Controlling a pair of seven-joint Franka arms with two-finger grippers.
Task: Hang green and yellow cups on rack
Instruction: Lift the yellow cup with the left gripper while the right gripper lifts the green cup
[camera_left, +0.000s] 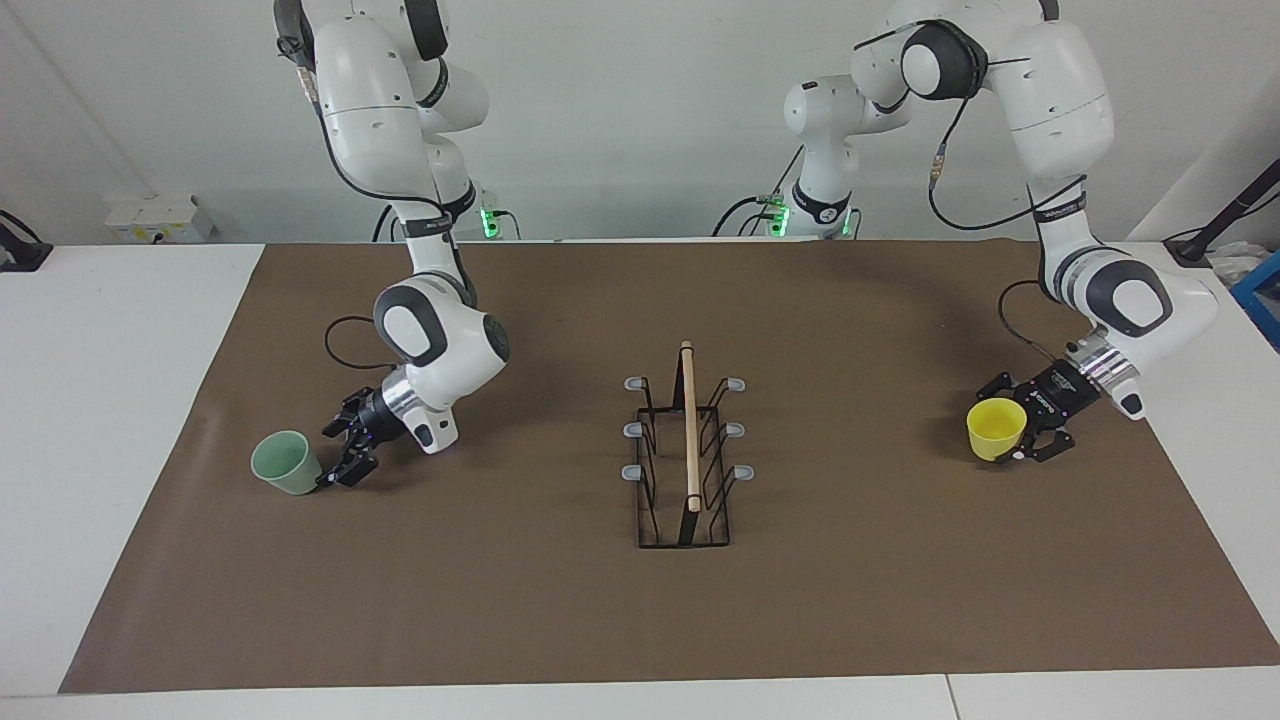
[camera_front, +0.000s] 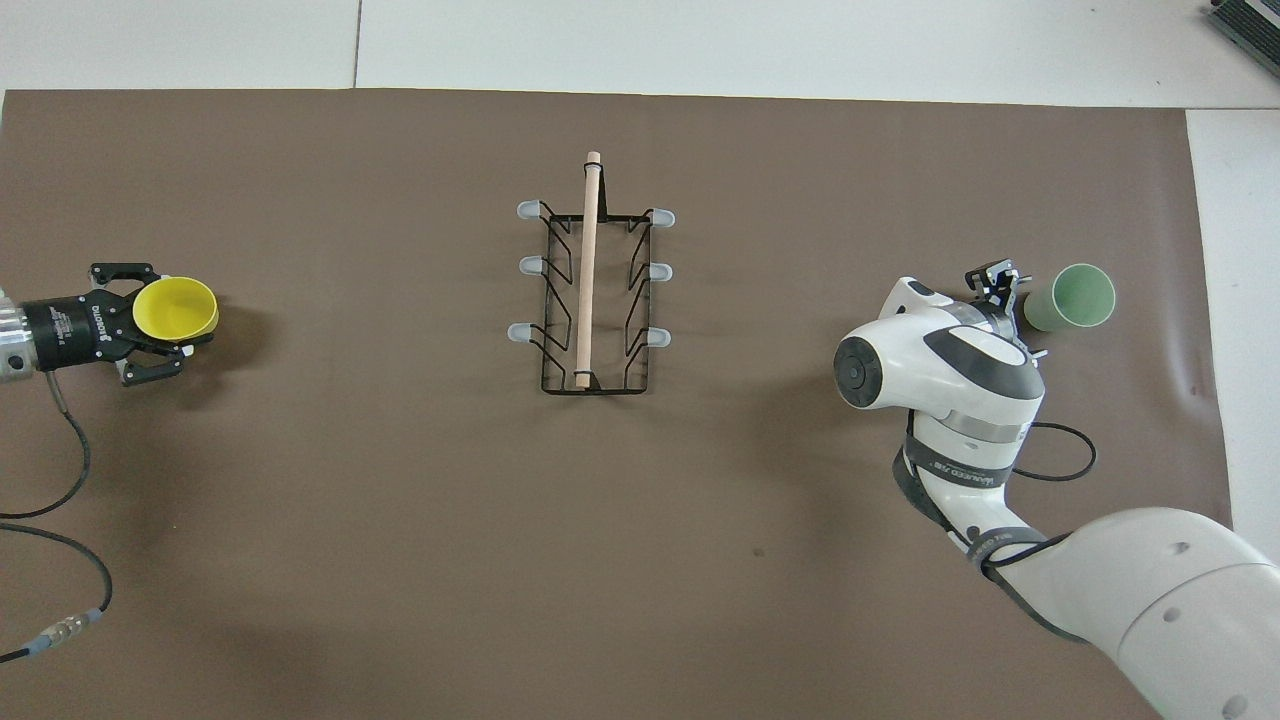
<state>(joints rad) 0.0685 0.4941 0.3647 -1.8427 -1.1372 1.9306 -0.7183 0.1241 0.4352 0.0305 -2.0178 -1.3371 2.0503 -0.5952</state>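
Note:
The yellow cup (camera_left: 995, 428) (camera_front: 175, 308) is at the left arm's end of the mat, mouth up, with my left gripper (camera_left: 1012, 430) (camera_front: 168, 310) shut on its wall. The pale green cup (camera_left: 287, 462) (camera_front: 1070, 298) stands upright on the mat at the right arm's end. My right gripper (camera_left: 342, 452) (camera_front: 1005, 285) is low and open right beside it, with its tips at the cup's side and the cup outside the jaws. The black wire rack (camera_left: 689, 430) (camera_front: 588, 280), with its wooden rod and grey-tipped pegs, stands mid-mat with nothing on it.
A brown mat (camera_left: 860, 580) covers most of the white table. The left arm's cable (camera_front: 50, 520) loops over the mat near the robots. A small white box (camera_left: 150, 215) sits on the table off the mat, by the right arm's end.

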